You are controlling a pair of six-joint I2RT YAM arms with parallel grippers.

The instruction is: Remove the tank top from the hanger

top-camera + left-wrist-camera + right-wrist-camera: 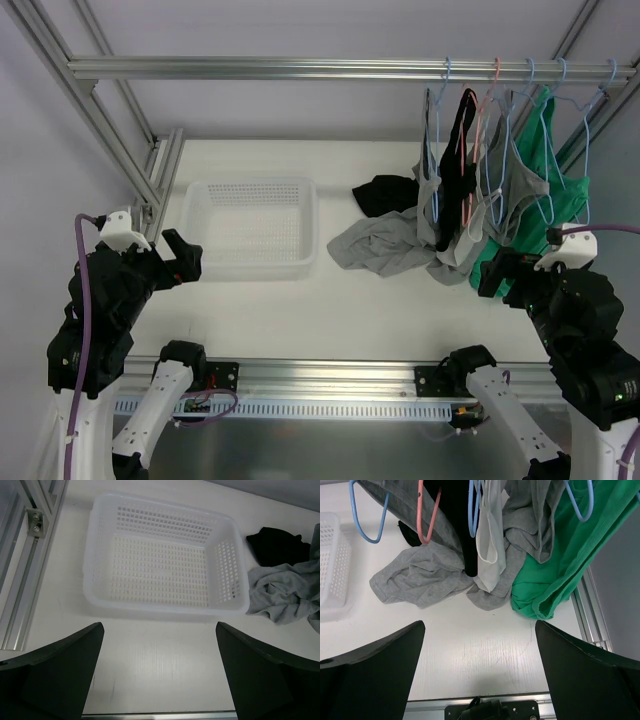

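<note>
Fabric, thin jersey by the look: the tank tops [500, 190] hung limp off thin hangers [421, 510] on the rail [300, 68] at the far right, hems puddled on the table [350, 310]. Grey, black, pale and green ones sat bunched together, and I couldn't tell which one was the target. I'd expect them to be light, soft, stretchy and prone to snagging on the hanger's shoulder. Best hold is probably a strap right beside the hanger arm, with the other gripper steadying the hanger, which would likely swing. Right gripper [479, 630] hovered near the hems, fingers wide apart, holding nothing. Left gripper [157, 640] was likewise spread and empty, on the near side of the white basket [90, 570]. A loose grey garment [375, 250] and a black garment [385, 192] lay between the basket and the rack.
</note>
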